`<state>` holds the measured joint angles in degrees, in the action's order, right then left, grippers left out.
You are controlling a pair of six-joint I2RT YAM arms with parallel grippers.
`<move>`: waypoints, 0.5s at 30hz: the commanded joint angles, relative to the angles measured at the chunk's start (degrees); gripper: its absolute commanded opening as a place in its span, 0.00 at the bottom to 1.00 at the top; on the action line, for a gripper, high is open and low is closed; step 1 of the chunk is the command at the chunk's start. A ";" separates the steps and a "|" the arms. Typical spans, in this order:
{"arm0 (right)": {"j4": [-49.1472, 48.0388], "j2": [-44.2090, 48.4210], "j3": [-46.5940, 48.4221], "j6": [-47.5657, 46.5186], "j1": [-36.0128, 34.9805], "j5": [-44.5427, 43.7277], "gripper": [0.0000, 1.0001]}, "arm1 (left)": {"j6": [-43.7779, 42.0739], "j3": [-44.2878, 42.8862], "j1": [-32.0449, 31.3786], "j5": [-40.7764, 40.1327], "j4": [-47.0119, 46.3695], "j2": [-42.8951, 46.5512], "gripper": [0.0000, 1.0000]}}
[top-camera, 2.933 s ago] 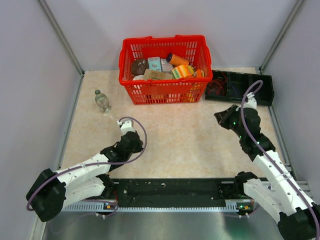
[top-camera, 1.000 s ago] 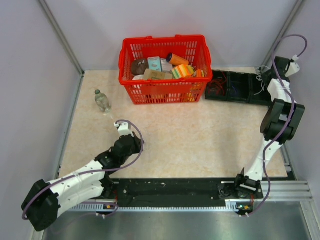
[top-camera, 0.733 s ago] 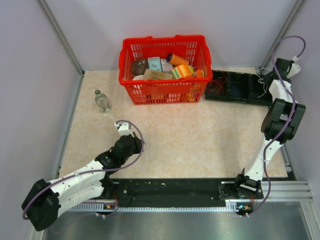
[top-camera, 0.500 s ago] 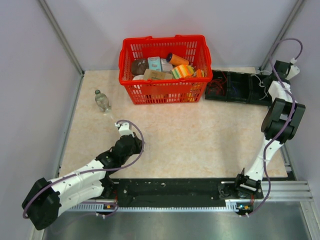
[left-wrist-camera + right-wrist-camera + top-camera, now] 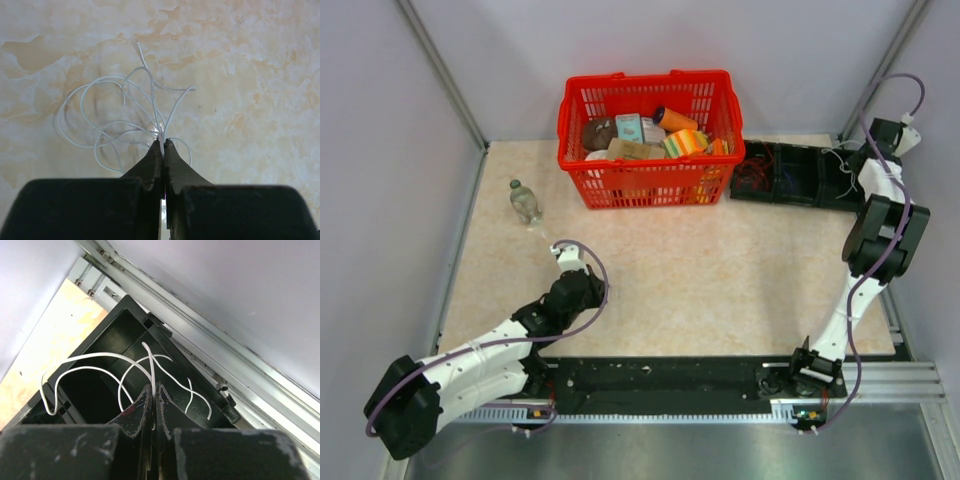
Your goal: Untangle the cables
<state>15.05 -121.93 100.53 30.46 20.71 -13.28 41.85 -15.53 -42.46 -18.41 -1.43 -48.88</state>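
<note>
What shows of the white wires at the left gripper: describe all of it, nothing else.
The white wires are a few very thin, thread-like strands, seemingly plastic-coated, tangled into several overlapping loops. They lie mostly flat on the mottled beige table, spreading ahead of the left gripper and off to one side. One straight free end points away from it. The gripper is shut, pinching the strands where they converge at its fingertips. Nothing else touches them in the wrist view.

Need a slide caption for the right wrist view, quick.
Thin white wires pinched in the shut right gripper, hanging over the black tray.
</note>
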 commanded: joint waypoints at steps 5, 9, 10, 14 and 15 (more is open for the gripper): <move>0.25 3.10 -3.23 0.39 0.82 -5.52 0.00 | -0.80 -2.05 0.01 2.06 -3.14 -0.51 0.00; -0.37 3.54 -4.29 -0.75 1.00 -7.02 0.00 | -0.62 -1.43 0.09 2.94 -4.81 -1.21 0.00; -0.63 3.37 -4.38 -1.19 1.00 -6.59 0.00 | -0.54 -1.35 0.01 3.12 -5.07 -1.48 0.00; -1.51 0.56 -0.26 -3.38 1.00 -2.56 0.00 | -0.71 -1.35 0.01 2.77 -4.99 -2.44 0.00; -1.25 -1.01 1.84 -3.65 0.91 0.07 0.00 | -0.80 -1.35 0.09 2.51 -4.90 -2.45 0.00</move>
<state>15.86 -121.89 96.31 29.36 20.82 -17.30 41.80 -15.66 -42.46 -15.86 -3.29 -50.83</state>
